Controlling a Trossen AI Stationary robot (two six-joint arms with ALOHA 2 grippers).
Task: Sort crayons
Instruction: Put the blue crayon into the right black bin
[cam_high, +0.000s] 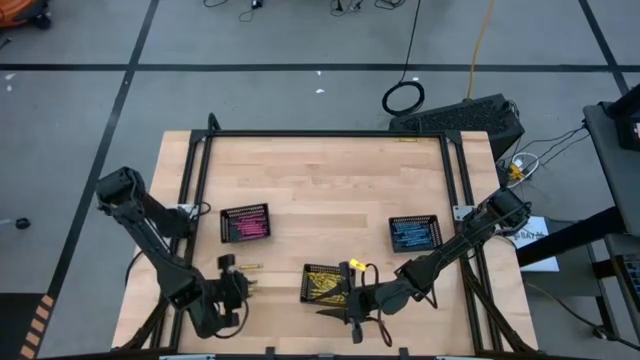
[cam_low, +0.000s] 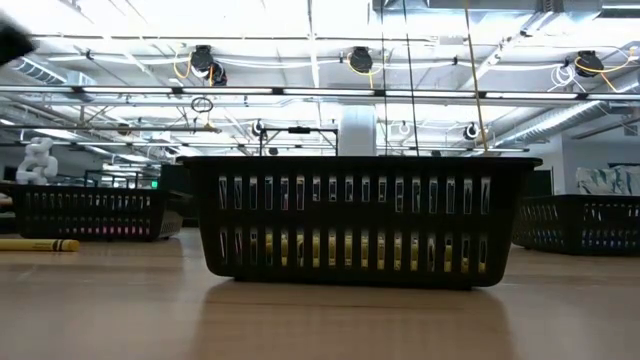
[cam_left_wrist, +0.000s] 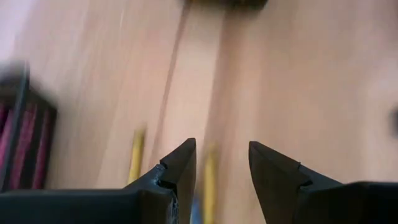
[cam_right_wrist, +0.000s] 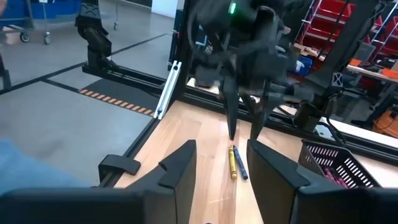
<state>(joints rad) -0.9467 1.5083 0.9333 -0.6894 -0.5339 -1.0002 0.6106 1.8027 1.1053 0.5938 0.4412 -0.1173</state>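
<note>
2 black jointed arms (cam_high: 150, 225), tapered pointed black fingers (cam_left_wrist: 180, 171), green LED on left wrist.

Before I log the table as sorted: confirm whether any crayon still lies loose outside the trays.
Yes: a yellow crayon lies on the bare table, beside the left tray.

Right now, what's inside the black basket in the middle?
Yellow crayons lie inside the middle basket. The right gripper covers its right edge, so anything beneath there stays hidden.
</note>
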